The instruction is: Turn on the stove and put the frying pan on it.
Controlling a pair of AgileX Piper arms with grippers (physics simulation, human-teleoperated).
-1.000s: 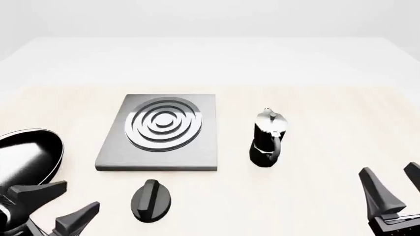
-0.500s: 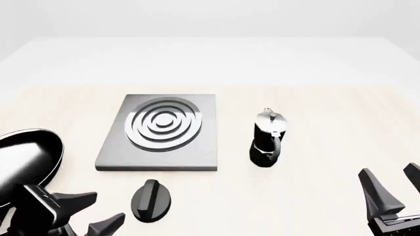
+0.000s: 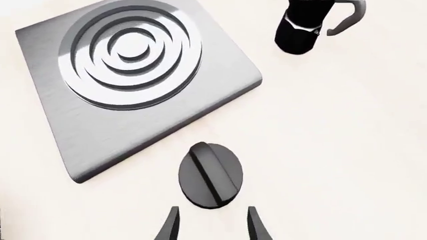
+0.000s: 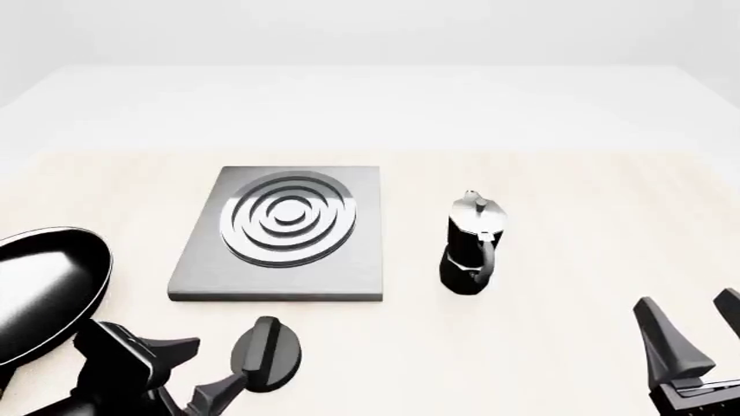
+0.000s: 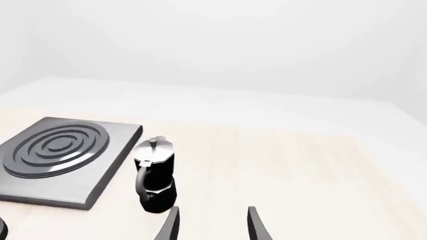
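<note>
Pale wood covers the table, which fades into a white surround at the far side. On it we see the stove lying flat a little left of centre, its ringed burner uncovered. Our pan sits well apart from the stove, at the left edge of the front view, on the table; only part of its glossy bowl shows, and its handle is hidden behind the left arm. Just in front of the stove's near edge lies the knob — a black oval with a raised ridge, close to the slab but not touching it. Right of the stove stands the moka pot, upright, handle toward us.

Our left gripper is low at the near edge, just left of the knob, its fingers spread; in the left wrist view the two fingertips frame the knob from just short of it — no contact that we can see. Our right gripper sits at the near right corner, well clear of everything, fingers parted and holding nothing.
</note>
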